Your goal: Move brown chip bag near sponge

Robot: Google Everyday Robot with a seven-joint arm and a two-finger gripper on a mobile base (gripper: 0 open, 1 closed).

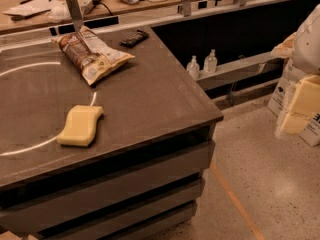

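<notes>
Progress looks nil so far: the bag point(92, 54) lies at the far left of the bench point(150, 99), well apart from the sponge point(80, 125), which sits by the near left edge. Bare bench top separates them, so the whole move is left: reach, grasp, carry toward the near side, set down beside the sponge. The gripper point(299, 109) hangs off to the right, past the bench edge and over the floor, well away from the bag; it is spread wide open. The bag is crinkly foil, brown with cream-white label panels, lying flat and slightly puffed. It looks light and likely to crumple or slip under a pinch. A small dark bar point(134, 38) lies just right of it, farther back, not touching.
</notes>
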